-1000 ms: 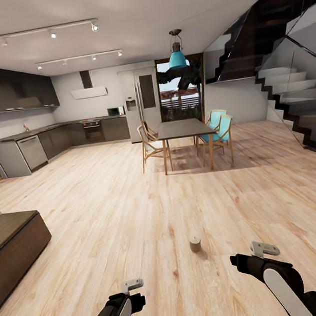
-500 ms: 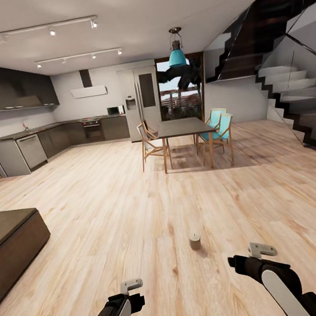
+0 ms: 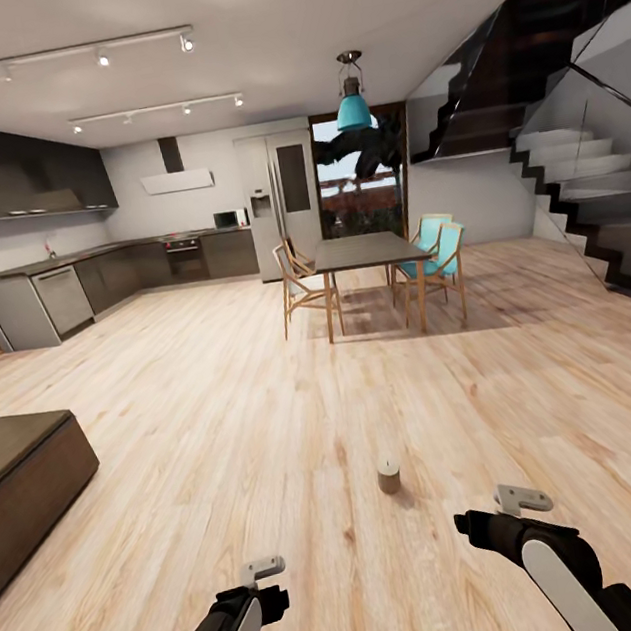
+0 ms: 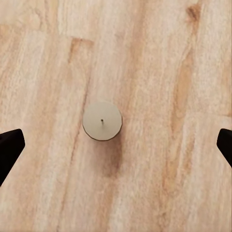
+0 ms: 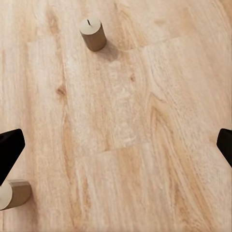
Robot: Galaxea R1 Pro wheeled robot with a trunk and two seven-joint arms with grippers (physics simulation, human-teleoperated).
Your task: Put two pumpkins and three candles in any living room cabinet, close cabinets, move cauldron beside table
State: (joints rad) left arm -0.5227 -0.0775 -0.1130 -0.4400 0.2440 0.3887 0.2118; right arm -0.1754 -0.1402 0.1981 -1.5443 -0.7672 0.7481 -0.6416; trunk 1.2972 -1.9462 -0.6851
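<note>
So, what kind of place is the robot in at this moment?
Probably an open-plan home: a kitchen with a steel fridge at the back, a dining table with chairs, and a staircase beside it. Two candles stand on the light wood floor.

I see a pale wood plank floor (image 3: 220, 421) with a soft satin sheen and clear grain. The candle (image 3: 388, 475) looks matt and waxy, cream on top. My arms show glossy white shells over matt black. The staircase (image 3: 576, 165) has smooth glass panels; the kitchen cabinets (image 3: 22, 177) are glossy dark.

Open-plan home: kitchen (image 3: 98, 277), dining table (image 3: 367, 252), apparently stairs (image 3: 581, 195).
</note>
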